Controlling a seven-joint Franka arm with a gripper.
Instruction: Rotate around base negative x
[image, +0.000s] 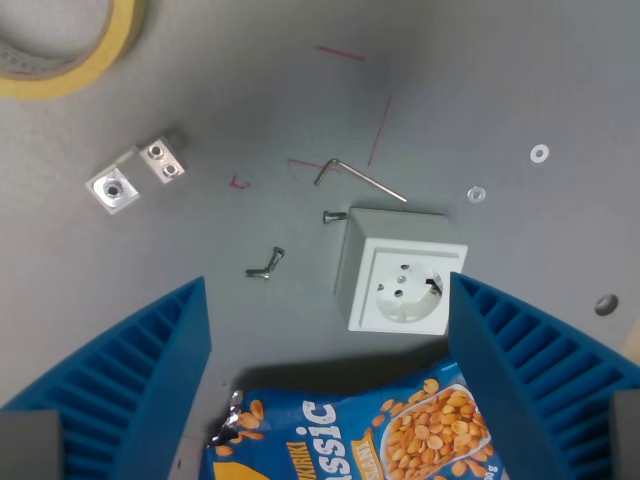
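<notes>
In the wrist view the two blue ribbed fingers (150, 380) stand wide apart at the lower corners, so the jaws are spread and grip nothing. Between them, at the bottom edge, lies a blue peanut bag (350, 435), its near end just inside the gap. Just beyond the far finger tips, toward the wrist view's right, sits a white wall socket (400, 275), touching or nearly touching the bag's top edge.

The task names no object (it is a pure wrist motion), so I judge the step in hand to be the rotation itself, and the next move calls for tilting the arm about the base x axis without the fingers sweeping into bag or socket.

The grey bench (500, 80) is cluttered: an Allen key (360, 178), loose screws (266, 264), a metal bracket (135, 178), washers (476, 193), a tape roll (70, 50) at the far left corner, and red pen marks. No room shows.
</notes>
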